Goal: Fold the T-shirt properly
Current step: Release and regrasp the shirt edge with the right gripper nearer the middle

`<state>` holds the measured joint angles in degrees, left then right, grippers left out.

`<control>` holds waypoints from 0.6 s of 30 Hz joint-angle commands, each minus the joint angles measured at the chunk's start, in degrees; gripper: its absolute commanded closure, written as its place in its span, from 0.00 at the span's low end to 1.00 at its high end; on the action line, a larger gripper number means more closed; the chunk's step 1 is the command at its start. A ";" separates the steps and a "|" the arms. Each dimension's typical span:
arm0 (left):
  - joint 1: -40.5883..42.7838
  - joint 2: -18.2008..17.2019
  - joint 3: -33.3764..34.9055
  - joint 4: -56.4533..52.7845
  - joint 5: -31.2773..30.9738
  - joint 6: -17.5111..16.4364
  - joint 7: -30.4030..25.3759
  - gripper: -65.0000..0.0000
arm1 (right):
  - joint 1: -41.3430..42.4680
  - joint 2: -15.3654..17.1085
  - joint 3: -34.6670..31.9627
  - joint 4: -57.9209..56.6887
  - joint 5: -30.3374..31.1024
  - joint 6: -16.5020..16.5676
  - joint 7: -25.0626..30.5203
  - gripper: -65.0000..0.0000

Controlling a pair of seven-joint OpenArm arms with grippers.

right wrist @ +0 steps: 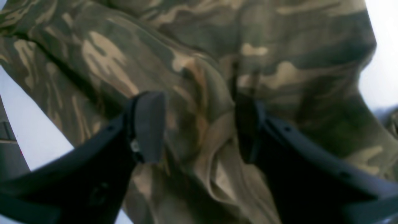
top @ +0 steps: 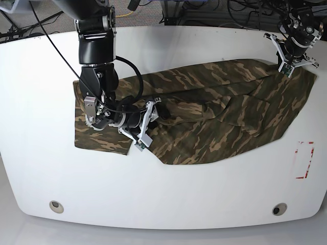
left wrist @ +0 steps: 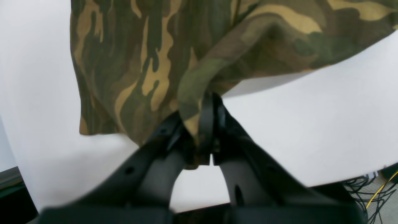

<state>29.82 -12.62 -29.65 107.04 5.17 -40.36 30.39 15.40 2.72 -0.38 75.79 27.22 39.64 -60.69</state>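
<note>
white table [top: 204,204], red-marked rectangle [top: 304,159], tangled cables [top: 204,10] behind

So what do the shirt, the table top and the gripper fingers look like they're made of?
Shirt: soft woven or knit cloth, matte camouflage print; it creases and drapes where the left gripper pinches it.
Table: smooth white hard surface, faint sheen, probably laminate or painted board.
Right gripper fingers: matte black, likely moulded plastic.
</note>
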 commanded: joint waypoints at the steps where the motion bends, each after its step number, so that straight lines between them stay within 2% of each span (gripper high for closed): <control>1: 0.02 -0.70 -0.20 1.04 -0.38 0.36 -0.90 1.00 | 0.38 0.14 0.16 2.15 0.87 0.36 0.69 0.50; 5: -0.07 -0.78 -0.11 1.04 -0.38 0.36 -0.90 1.00 | -0.23 0.14 0.16 1.62 0.25 0.36 0.69 0.65; 7: -0.07 -0.78 -0.11 1.04 -0.38 0.36 -0.90 1.00 | -0.67 0.14 0.16 0.39 0.25 0.36 0.95 0.70; 9: -0.07 -0.78 -0.11 1.04 -0.38 0.36 -0.90 1.00 | -0.76 0.05 0.16 -0.67 0.25 0.36 1.48 0.67; 13: -0.07 -0.78 -0.11 1.04 -0.38 0.36 -0.90 1.00 | -0.85 0.22 0.16 -0.93 0.43 0.36 4.11 0.52; 15: -0.07 -0.78 -0.11 1.04 -0.38 0.36 -0.90 1.00 | -0.85 0.40 0.07 -1.20 0.51 0.36 4.64 0.48; 18: -0.07 -0.78 -0.02 1.04 -0.38 0.36 -0.90 1.00 | -0.85 0.31 -0.10 -1.20 0.25 0.36 4.73 0.55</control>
<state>29.69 -12.60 -29.52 107.04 5.15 -40.34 30.39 13.28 2.87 -0.40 73.78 26.35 39.64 -57.04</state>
